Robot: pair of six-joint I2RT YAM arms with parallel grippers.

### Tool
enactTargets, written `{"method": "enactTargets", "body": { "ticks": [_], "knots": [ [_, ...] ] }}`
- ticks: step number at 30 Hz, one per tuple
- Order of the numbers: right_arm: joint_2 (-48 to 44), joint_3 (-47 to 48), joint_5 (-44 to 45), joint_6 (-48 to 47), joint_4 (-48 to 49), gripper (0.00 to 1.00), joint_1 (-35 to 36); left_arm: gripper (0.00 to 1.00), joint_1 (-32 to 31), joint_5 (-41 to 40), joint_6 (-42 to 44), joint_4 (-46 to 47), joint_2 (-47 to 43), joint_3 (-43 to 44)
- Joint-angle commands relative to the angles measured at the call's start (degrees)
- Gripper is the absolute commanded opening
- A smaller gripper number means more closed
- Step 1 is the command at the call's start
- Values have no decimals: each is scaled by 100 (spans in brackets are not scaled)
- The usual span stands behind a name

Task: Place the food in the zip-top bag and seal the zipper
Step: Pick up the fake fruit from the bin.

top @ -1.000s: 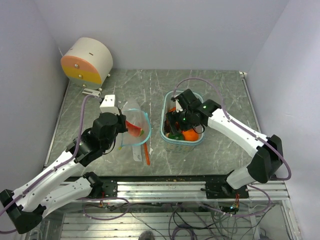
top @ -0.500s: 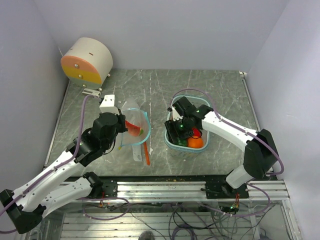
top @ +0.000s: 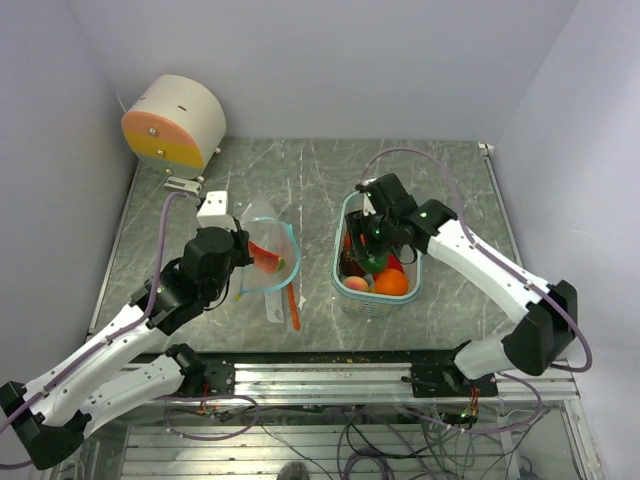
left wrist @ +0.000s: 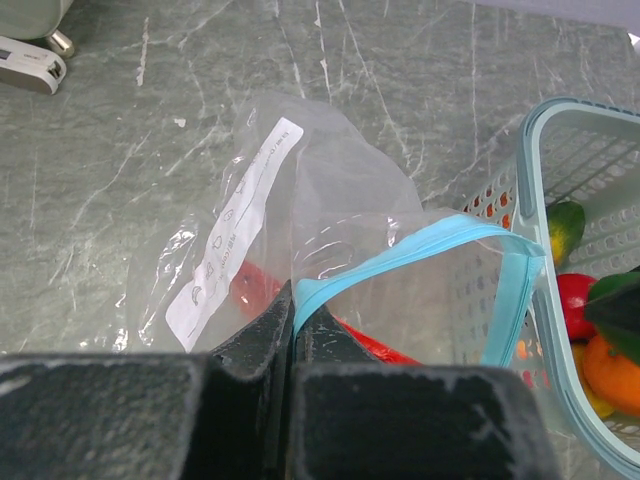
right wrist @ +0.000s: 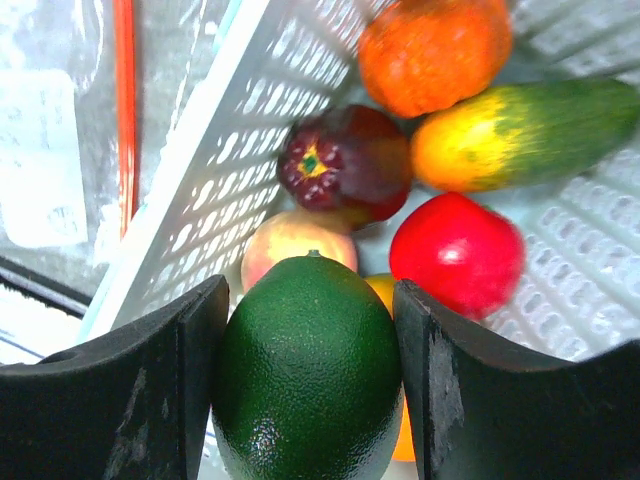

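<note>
Right claw (right wrist: 310, 300) is grasping the green fruit (right wrist: 305, 385), one finger pressed on each side, over the teal tub (right wrist: 235, 120). The fruit sits above the other pieces; can't tell if it is fully clear of them. The rest of the food is in the tub: orange one (right wrist: 435, 45), maroon one (right wrist: 345, 165), red ball (right wrist: 455, 250), a long yellow-green piece (right wrist: 520, 130) and a peach one (right wrist: 285, 245).

Left claw (left wrist: 293, 300) is clenched on the blue zip strip (left wrist: 420, 250) of the zip-top bag (left wrist: 330, 190), holding the mouth up & open. The bag hangs from that claw just left of the tub, w/ something red already inside.

Handling, as I judge it: the fruit looks like hard glossy plastic, prob. hollow & light. It won't crush, but it's slick and rounded, so it could squirt out from flat fingers. Best hold is across the widest part at the middle, approx. where the fingers sit. The bag is the opposite: thin floppy film w/ no shape of its own. Its only firm part is the zip strip — that's the place to hold it. The mouth looks snug for this fruit, so the drop should be centred.
</note>
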Motion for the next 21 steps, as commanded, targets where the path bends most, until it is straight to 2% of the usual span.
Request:
{"method": "enactTargets", "body": {
  "ticks": [1, 6, 10, 15, 21],
  "knots": [
    [-387, -3, 778, 123, 387, 44, -68, 7, 6, -173, 23, -118, -25, 123],
    [-812, 40, 701, 82, 662, 44, -94, 7, 14, -100, 26, -57, 109, 188],
    [-1345, -69, -512, 30, 1375, 44, -99, 7, 12, 65, -29, 243, 332, 136],
    [-1822, -668, -2029, 454, 2472, 43, -84, 7, 11, 379, -161, 610, 724, 160],
    [-1973, -1388, -2751, 1047, 3755, 41, 35, 7, 8, 688, -134, 910, 1359, 437]
  ]
}}
